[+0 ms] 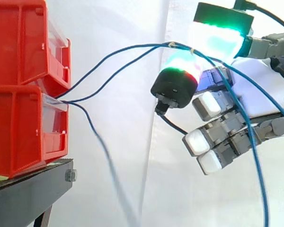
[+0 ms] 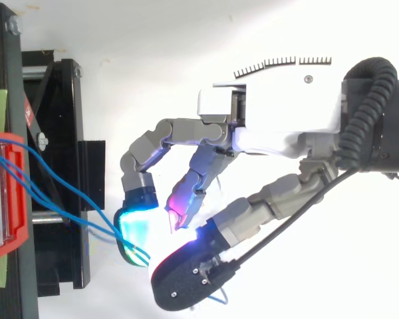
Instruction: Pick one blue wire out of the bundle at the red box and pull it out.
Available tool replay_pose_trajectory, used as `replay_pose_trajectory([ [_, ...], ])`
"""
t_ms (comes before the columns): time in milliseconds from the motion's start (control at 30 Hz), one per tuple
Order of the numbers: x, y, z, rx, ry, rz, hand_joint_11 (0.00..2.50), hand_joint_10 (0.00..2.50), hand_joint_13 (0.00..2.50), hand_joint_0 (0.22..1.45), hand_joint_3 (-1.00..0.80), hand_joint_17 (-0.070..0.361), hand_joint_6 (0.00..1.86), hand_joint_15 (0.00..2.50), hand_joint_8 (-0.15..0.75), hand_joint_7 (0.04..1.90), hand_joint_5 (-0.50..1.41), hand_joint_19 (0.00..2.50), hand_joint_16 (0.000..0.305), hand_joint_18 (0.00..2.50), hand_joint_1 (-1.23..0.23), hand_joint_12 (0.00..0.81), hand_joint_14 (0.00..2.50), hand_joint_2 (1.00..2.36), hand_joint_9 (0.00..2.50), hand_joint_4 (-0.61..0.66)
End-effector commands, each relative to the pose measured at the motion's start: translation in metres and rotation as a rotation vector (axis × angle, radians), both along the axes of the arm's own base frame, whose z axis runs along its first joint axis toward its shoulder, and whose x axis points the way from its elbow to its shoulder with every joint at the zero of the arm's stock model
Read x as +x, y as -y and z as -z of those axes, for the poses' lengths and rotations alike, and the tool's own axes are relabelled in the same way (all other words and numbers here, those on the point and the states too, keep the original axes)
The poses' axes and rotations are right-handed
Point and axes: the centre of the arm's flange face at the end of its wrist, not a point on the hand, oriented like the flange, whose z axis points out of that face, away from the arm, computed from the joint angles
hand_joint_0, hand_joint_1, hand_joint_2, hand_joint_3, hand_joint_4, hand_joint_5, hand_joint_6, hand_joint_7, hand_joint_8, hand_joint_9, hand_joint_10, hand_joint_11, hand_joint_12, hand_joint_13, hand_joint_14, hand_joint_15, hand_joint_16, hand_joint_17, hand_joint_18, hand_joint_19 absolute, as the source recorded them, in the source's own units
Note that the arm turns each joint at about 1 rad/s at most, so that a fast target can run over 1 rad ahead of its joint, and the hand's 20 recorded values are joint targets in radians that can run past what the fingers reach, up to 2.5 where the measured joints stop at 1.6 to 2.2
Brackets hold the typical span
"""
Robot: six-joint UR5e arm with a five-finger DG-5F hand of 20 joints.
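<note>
Right of the red box (image 1: pixel 19 118), the hand (image 2: pixel 279 113) is pinching blue wire (image 1: pixel 132 47) between curled fingers (image 1: pixel 217 40); pulling farther away seems next

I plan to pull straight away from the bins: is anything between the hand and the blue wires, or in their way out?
Nothing visible. The hand pinches two blue wires between thumb and a finger; from the red bins they cross open air. A third wire hangs loose by the bins, apart from the hand.
</note>
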Motion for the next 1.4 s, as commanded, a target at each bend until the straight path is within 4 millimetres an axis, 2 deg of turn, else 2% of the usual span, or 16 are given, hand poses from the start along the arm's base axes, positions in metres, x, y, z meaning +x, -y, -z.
replay_pose_trajectory([
  [0, 0.000, -0.001, 0.000, 0.006, 0.000, -0.006, 0.25, 0.00, 0.88, 0.68, -0.21, 0.109, 0.95, 0.27, 0.279, 1.14, -0.11, 0.29, 0.048, 0.74, -0.92, 0.385, 0.01, 1.01, 1.14, -0.12],
  [200, 0.000, -0.004, 0.000, 0.041, -0.002, -0.029, 0.29, 0.01, 0.89, 0.69, -0.22, 0.108, 0.94, 0.28, 0.285, 1.19, -0.11, 0.28, 0.048, 0.75, -0.92, 0.390, 0.01, 1.01, 1.14, -0.10],
  [467, 0.000, -0.007, 0.000, 0.112, -0.002, -0.050, 0.33, 0.01, 0.89, 0.66, -0.26, 0.102, 0.95, 0.30, 0.302, 1.11, -0.11, 0.31, 0.046, 0.73, -0.87, 0.385, 0.01, 1.01, 1.16, -0.05],
  [633, 0.000, -0.011, 0.000, 0.173, -0.007, -0.083, 0.34, 0.01, 0.90, 0.65, -0.28, 0.101, 0.94, 0.31, 0.312, 1.14, -0.11, 0.31, 0.045, 0.74, -0.86, 0.388, 0.01, 1.01, 1.16, -0.02],
  [767, -0.001, -0.014, 0.000, 0.224, -0.013, -0.107, 0.39, 0.01, 0.92, 0.74, -0.22, 0.099, 0.95, 0.32, 0.334, 1.25, -0.10, 0.30, 0.044, 0.75, -0.90, 0.391, 0.01, 1.01, 1.16, -0.05],
  [833, -0.001, -0.015, 0.000, 0.243, -0.013, -0.113, 0.39, 0.01, 0.92, 0.75, -0.20, 0.098, 0.96, 0.32, 0.335, 1.23, -0.10, 0.31, 0.044, 0.75, -0.90, 0.389, 0.01, 1.02, 1.16, -0.07],
  [967, -0.001, -0.016, 0.000, 0.280, -0.018, -0.120, 0.31, 0.01, 0.89, 0.65, -0.26, 0.110, 0.96, 0.31, 0.325, 1.04, -0.11, 0.30, 0.049, 0.75, -0.86, 0.408, 0.01, 1.01, 1.12, -0.08],
  [1033, -0.001, -0.017, 0.000, 0.302, -0.022, -0.131, 0.27, 0.01, 0.88, 0.61, -0.29, 0.112, 0.94, 0.30, 0.306, 1.05, -0.11, 0.31, 0.050, 0.74, -0.83, 0.406, 0.01, 1.01, 1.10, -0.09],
  [1167, -0.002, -0.018, 0.001, 0.317, -0.027, -0.145, 0.12, 0.00, 0.82, 0.58, -0.35, 0.107, 0.92, 0.25, 0.258, 0.97, -0.11, 0.32, 0.047, 0.70, -0.79, 0.375, 0.01, 1.01, 1.05, -0.11],
  [1267, -0.002, -0.019, 0.000, 0.322, -0.028, -0.148, 0.11, 0.00, 0.80, 0.57, -0.35, 0.105, 0.91, 0.24, 0.257, 0.93, -0.11, 0.32, 0.047, 0.70, -0.77, 0.373, 0.01, 1.01, 1.02, -0.08],
  [1367, -0.002, -0.019, 0.000, 0.323, -0.025, -0.149, 0.16, 0.00, 0.79, 0.56, -0.35, 0.105, 0.89, 0.26, 0.281, 0.99, -0.11, 0.32, 0.046, 0.69, -0.75, 0.380, 0.01, 1.01, 1.01, -0.01],
])
